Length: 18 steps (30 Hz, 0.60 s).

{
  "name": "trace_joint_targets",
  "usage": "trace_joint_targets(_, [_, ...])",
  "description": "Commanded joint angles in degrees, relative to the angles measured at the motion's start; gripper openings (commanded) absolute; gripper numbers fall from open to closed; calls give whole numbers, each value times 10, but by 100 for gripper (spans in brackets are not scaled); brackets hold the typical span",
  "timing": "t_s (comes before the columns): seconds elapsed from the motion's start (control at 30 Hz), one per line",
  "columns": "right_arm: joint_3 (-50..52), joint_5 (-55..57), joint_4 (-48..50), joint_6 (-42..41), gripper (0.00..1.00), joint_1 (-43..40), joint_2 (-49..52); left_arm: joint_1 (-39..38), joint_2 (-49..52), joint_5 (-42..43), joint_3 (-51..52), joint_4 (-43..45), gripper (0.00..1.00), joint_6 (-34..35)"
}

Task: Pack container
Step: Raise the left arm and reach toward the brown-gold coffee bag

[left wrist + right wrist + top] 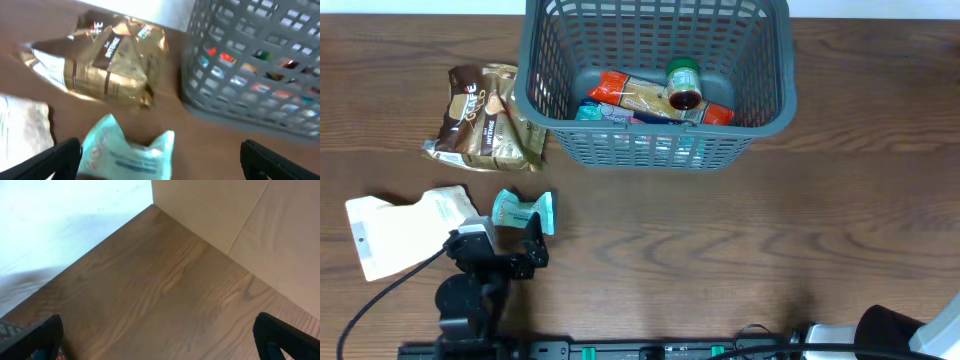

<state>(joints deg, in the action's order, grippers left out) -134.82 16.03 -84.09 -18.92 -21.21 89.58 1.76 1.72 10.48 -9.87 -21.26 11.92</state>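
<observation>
Looking down from overhead: dark grey container [650,150] at the far middle of the bench [740,250], already holding an orange packet [640,97] and a green-lidded jar [684,82]. Near the front left, left end effector [510,235] just in front of a teal packet [525,212], fingers apart, clamped on nothing. From there, container ahead and off to the right, its long side lying across the bench. By this layout, left arm clearly the nearer, with the right arm [892,328] parked at the front right corner, well apart from everything. Beside the teal packet, a white pouch [405,230]; farther on, a brown and gold bag [485,118] just beside the container's left wall.

Turning to the left wrist: teal packet [125,152] between the two dark fingers [50,160], long axis roughly finger to finger, no contact visible. Beyond it, brown and gold bag [105,62] to the left, lattice wall of the container [250,60] to the right. Judged from this, the high wall the one obstacle on the way in, calling for a lift over the rim.

Switching to the right wrist: right end effector [160,345] spread wide over bare bench [165,290], empty.
</observation>
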Motion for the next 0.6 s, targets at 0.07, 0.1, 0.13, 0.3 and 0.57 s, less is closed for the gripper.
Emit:
trace_joint_targets(0.07, [4,-2,-2,-8,99,-5,3,-2,96,-50,-194,-60,99,38])
trace_joint_targets(0.1, [4,-2,-2,-8,99,-5,3,-2,129,-60,-237,-75,99,26])
trace_joint_targets(0.13, [4,-2,-2,-8,99,-5,3,-2,163,-68,-282,-93,99,17])
trace_joint_targets(0.3, [4,-2,-2,-8,99,-5,3,-2,376,-86,-548,-220,99,-18])
trace_joint_targets(0.57, [4,-2,-2,-8,99,-5,3,-2,709,-86,-977,-498,98,-74])
